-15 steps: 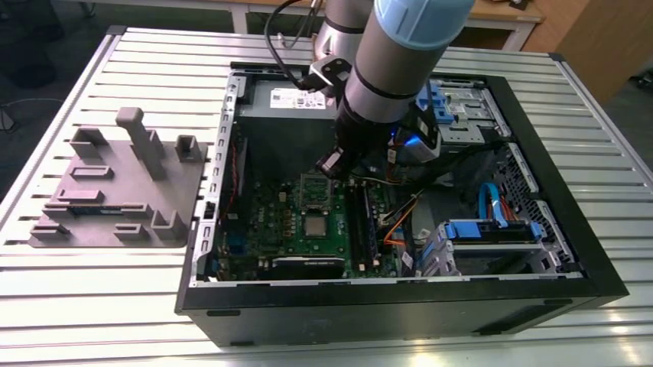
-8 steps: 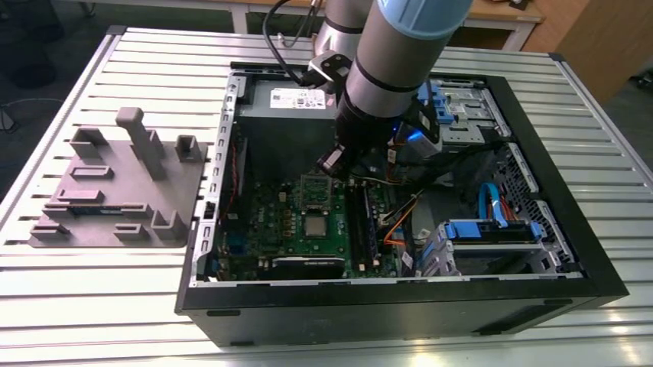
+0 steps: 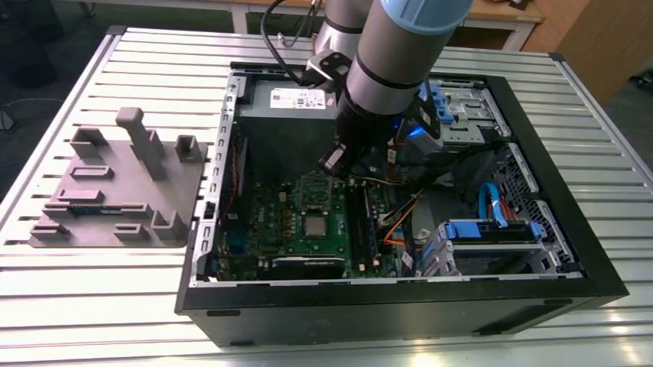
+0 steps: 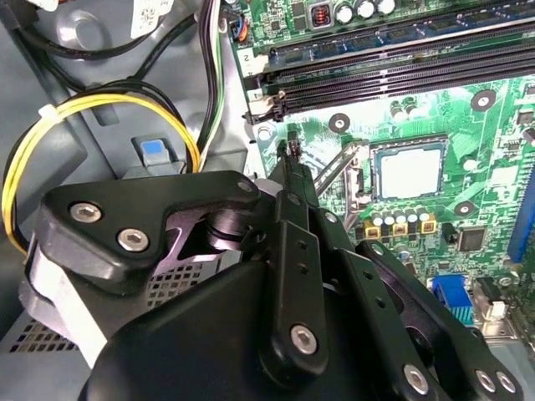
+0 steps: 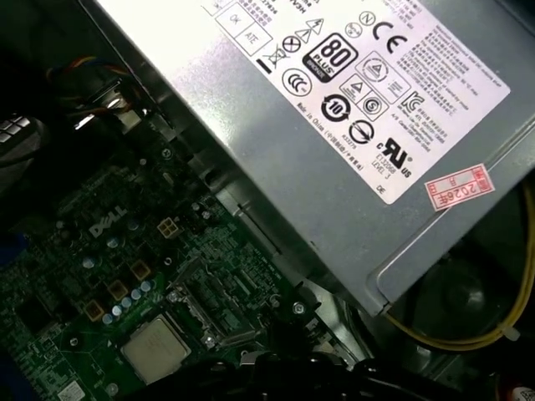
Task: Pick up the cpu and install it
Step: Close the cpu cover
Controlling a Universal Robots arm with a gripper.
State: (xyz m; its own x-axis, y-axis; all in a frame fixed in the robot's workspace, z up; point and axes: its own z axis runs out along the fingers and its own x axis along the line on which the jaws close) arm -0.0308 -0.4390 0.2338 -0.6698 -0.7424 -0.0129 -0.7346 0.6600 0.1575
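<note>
Note the cpu (image 3: 318, 224) seated flat, silvery top up, in the socket near the middle of the green motherboard (image 3: 268, 222), inside the open computer case (image 3: 398, 310). In the exterior view, place the tool (image 3: 332, 164) farther back than the cpu, hanging over the far part of the motherboard, near the chip yet apart from it. In the second wrist view, see the tool (image 4: 290, 157) with its black fingers drawn together to one thin tip and nothing clamped between them. See there the cpu (image 4: 409, 172) off to one side of that tip, with a slanted metal lever (image 4: 336, 167) between the two. In the first wrist view, find the cpu (image 5: 155, 347) on the motherboard, near the grey power supply (image 5: 334, 125) with its white label.

Under the case, note a slatted metal worktop (image 3: 102, 306). On the exterior view's left, right beside the case, see a grey moulded fixture block (image 3: 118, 191) resting on the slats. Beyond the worktop's far edge, make out pale wooden furniture (image 3: 495, 17).

Count one cpu, one arm (image 3: 403, 46), one tool, one case, one motherboard, one power supply, one fixture block. Count also one bundle of yellow wires (image 4: 100, 109), tied with a white band, looping past the case wall.
</note>
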